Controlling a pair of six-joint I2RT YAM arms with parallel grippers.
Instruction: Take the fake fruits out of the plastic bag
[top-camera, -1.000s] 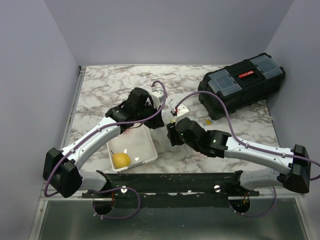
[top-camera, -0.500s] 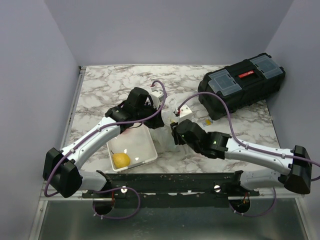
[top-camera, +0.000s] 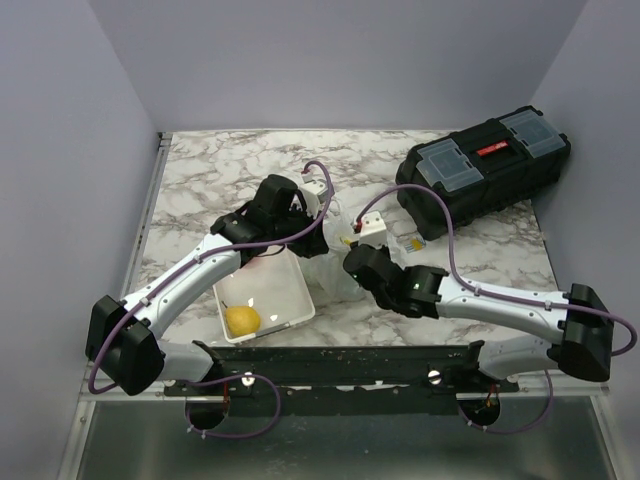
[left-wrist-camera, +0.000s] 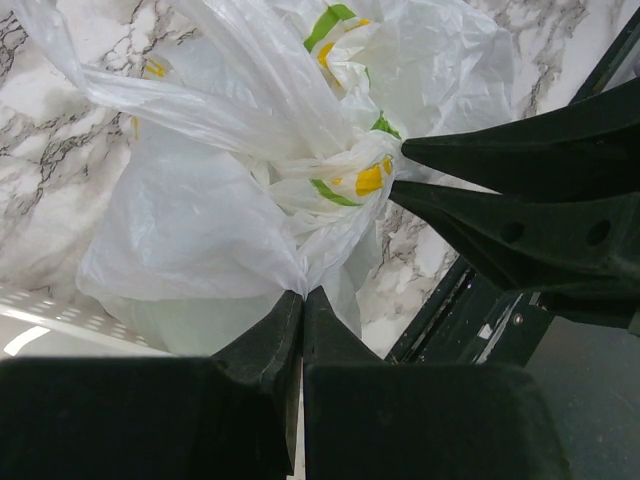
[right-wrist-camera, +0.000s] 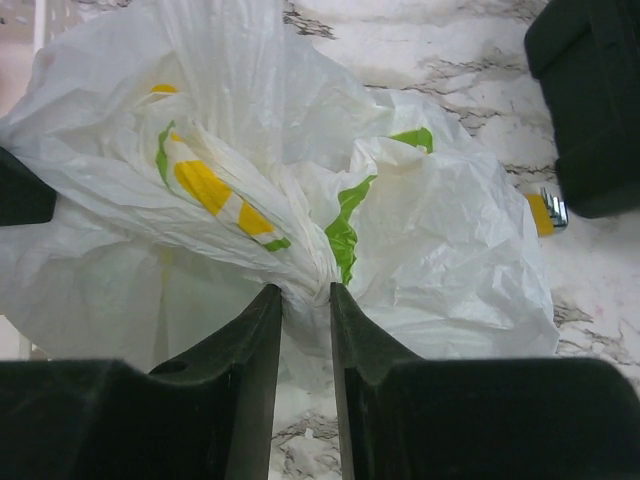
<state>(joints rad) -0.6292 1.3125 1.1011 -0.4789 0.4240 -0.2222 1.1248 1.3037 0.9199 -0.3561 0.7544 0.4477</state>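
The plastic bag (left-wrist-camera: 190, 220) is white and crinkly with green and yellow print, and is held crumpled above the marble table between my two grippers. My left gripper (left-wrist-camera: 302, 292) is shut on a fold of its film. My right gripper (right-wrist-camera: 305, 290) pinches a twisted bunch of the bag (right-wrist-camera: 420, 240) from the opposite side, both fingers pressing the plastic. From above, only a sliver of the bag (top-camera: 333, 278) shows between the left gripper (top-camera: 316, 242) and the right gripper (top-camera: 351, 262). No fake fruits can be seen inside the bag.
A white tray (top-camera: 300, 292) holding a yellow pear-like fruit (top-camera: 242, 319) sits just left of the bag. A black toolbox (top-camera: 485, 170) stands at the back right. A small yellow item (top-camera: 412, 243) lies in front of it. Grey walls enclose the table.
The right arm has pushed in toward the bag and its jaws have narrowed onto a bunch of plastic. The left arm keeps its pinch and has not moved.
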